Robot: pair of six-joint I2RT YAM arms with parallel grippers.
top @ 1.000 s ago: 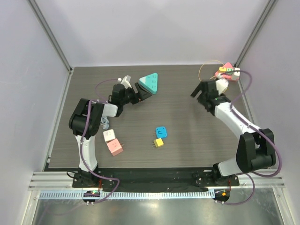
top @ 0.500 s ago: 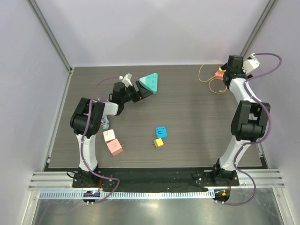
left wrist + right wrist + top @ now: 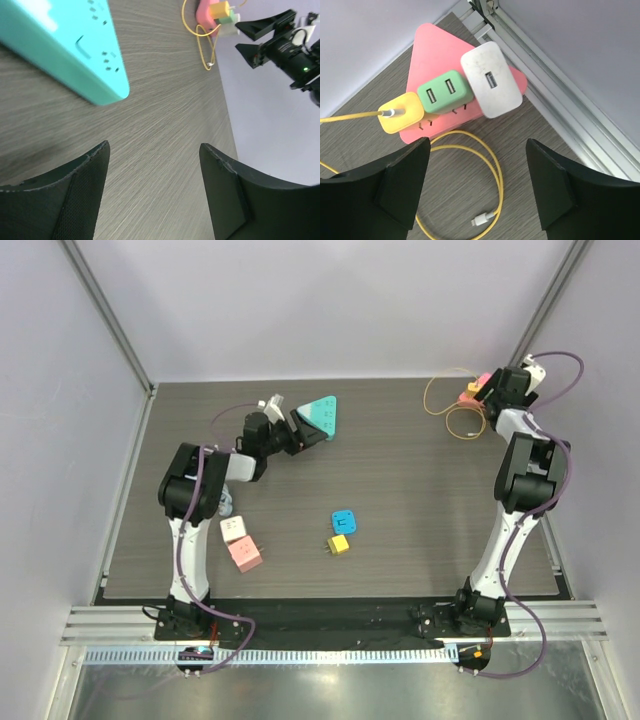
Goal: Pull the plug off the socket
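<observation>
A pink triangular socket [image 3: 440, 50] lies in the back right corner, with a white plug [image 3: 492, 80], a green plug [image 3: 445, 92] and a yellow plug [image 3: 402, 112] seated in it. A yellow cable [image 3: 497, 175] runs from the yellow plug and coils on the table. My right gripper [image 3: 477, 150] is open and empty above the cable, just short of the socket [image 3: 472, 393]. My left gripper [image 3: 154, 150] is open and empty beside a teal triangular socket [image 3: 60, 45], which has no plugs showing.
A blue adapter [image 3: 345, 521] and a yellow adapter [image 3: 339, 544] lie mid-table. A white cube [image 3: 234, 529] and a pink cube [image 3: 244, 555] sit near the left arm. An aluminium frame rail [image 3: 560, 100] and the wall run close behind the pink socket.
My right arm has swung from mid-table to the back right corner and now faces the pink socket. My left gripper has edged slightly toward the teal socket.
</observation>
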